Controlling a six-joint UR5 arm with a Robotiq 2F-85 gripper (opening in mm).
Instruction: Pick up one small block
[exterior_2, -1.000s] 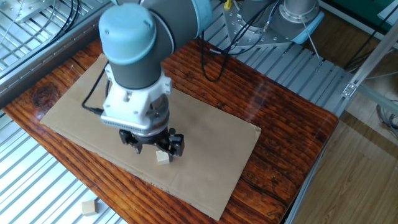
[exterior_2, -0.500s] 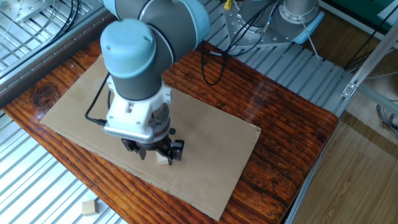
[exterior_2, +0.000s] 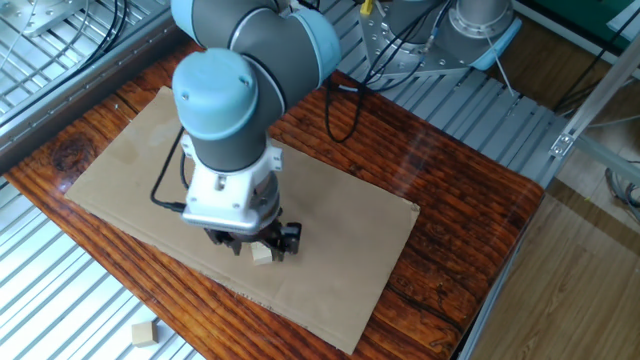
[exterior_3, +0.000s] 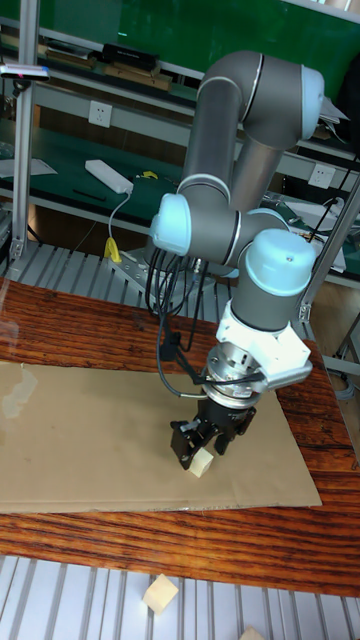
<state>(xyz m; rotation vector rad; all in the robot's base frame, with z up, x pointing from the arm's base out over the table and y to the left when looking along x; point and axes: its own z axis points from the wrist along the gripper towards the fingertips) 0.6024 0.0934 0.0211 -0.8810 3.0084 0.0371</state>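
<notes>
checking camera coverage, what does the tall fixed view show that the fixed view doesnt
Only the tall fixed view shows the green shelving behind the arm, the white wall sockets and the arm's full height. Only the fixed view shows the grey robot base and the wood floor at right. Both show the pincer low over the small block on the cardboard sheet, plus a tanner block lying off the sheet.

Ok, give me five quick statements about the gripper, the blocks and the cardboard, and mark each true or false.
1. The small block sits on the cardboard sheet. True.
2. The gripper is raised high above the table. False: it is down at the small block.
3. A second wooden block lies off the cardboard. True.
4. The second block touches the small block. False: they lie well apart.
5. The cardboard covers the whole wooden table. False: bare wood shows around it.
</notes>
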